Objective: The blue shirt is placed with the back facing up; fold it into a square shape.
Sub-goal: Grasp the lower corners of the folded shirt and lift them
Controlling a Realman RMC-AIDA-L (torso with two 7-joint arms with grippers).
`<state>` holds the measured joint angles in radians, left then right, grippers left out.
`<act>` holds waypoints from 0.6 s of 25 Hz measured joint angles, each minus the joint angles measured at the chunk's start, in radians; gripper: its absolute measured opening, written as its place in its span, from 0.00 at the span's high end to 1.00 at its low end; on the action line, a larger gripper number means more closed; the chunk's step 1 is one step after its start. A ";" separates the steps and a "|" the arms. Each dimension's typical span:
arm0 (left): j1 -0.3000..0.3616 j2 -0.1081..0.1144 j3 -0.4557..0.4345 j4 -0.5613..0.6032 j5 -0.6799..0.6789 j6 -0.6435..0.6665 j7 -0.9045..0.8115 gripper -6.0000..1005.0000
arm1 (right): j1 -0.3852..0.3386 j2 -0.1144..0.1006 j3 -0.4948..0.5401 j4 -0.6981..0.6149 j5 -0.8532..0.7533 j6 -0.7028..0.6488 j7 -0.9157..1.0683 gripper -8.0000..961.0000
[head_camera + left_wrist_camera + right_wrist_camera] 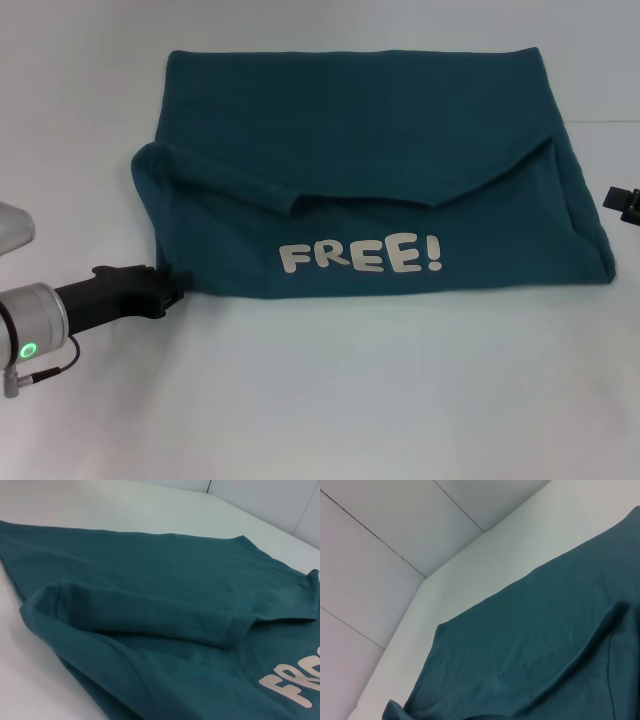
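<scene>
At the left of the head view, the left gripper (172, 284) reaches in low over the white table (330, 400), its dark fingers meeting the near-left corner of the blue shirt (360, 130); whether the jaws pinch that corner or merely rest against it I cannot tell, since cloth and shadow hide the tips. Being at a corner suits a fold, as a corner gives the arm control of a whole edge. The shirt lies across the middle of the table, well spread, with its near half doubled back so the cream "FREE!" lettering (360, 257) faces up, which suggests the bottom-to-top fold is partly made. Just left of centre a sleeve (215, 175) lies tucked inward as a soft roll, seen close in the left wrist view (145, 612), probably so the outline ends up straight-sided. The upper edge of the folded layer sags into a shallow V, so the shape reads as a rough rectangle and not yet a square. At the far right, the right gripper (624, 204) sits just beside the shirt's right edge, apart from it; its jaw state cannot be told, as only a dark sliver shows.
</scene>
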<state>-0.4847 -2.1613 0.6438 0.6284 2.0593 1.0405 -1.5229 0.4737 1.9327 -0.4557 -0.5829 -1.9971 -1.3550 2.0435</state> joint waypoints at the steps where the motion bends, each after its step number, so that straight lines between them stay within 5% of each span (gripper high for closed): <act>1: 0.000 0.000 0.000 0.001 0.001 -0.001 0.000 0.51 | -0.001 0.000 0.000 0.000 0.000 0.000 0.000 0.40; 10: -0.009 0.000 0.001 0.003 0.002 -0.007 -0.008 0.95 | 0.003 -0.012 -0.009 0.000 -0.047 0.001 0.001 0.41; 15: -0.010 0.000 0.000 0.013 0.002 -0.003 -0.024 0.97 | 0.021 -0.016 -0.010 -0.005 -0.119 0.028 0.003 0.41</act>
<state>-0.4946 -2.1611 0.6442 0.6417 2.0616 1.0378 -1.5473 0.4951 1.9163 -0.4660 -0.5877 -2.1165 -1.3268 2.0466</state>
